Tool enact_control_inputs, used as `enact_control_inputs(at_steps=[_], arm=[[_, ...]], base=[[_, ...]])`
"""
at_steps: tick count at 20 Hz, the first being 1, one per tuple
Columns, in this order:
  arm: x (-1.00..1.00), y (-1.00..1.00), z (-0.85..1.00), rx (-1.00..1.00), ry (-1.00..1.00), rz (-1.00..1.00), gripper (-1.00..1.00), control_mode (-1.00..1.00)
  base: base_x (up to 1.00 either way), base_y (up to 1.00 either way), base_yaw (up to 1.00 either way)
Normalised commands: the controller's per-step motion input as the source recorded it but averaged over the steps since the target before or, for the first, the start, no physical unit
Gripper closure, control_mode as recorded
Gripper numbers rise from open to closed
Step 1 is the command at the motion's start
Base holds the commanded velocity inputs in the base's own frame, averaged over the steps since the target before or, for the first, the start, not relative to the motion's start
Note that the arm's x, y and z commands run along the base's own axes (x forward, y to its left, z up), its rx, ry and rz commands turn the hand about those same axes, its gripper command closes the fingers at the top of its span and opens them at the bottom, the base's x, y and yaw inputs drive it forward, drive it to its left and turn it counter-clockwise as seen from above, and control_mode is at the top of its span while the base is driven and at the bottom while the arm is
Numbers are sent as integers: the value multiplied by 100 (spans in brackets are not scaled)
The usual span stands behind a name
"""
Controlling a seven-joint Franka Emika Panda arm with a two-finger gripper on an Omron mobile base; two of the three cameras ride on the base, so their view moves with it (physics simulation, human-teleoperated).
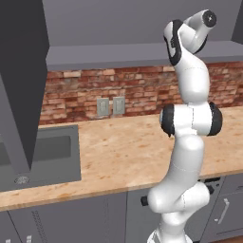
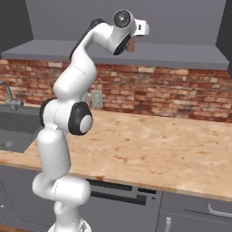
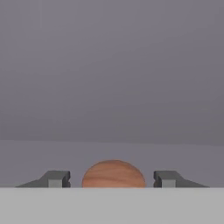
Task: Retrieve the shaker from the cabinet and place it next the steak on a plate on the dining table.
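Robot claw open inside grey cabinet, fingertips apart either side of brown wooden shaker.

Gripper is up inside the cabinet with the shaker sitting between its fingertips with gaps either side, plain grey back wall ahead, shelf board bare beyond the shaker.

The shaker is warm brown with fine wood grain, the cabinet plain grey, the counter top light mottled wood, the wall red-brown brick, the sink dark grey
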Motion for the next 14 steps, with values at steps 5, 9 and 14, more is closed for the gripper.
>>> enact_control_inputs(at_steps=[5,9,14], arm=[[-2,0,0,3,0,4,100,-100],[-66,0,0,2,-4,0,100,-100],[-100,-3,7,3,-13,0,100,-100]], base=[[0,0,0],[0,0,0],[0,0,0]])
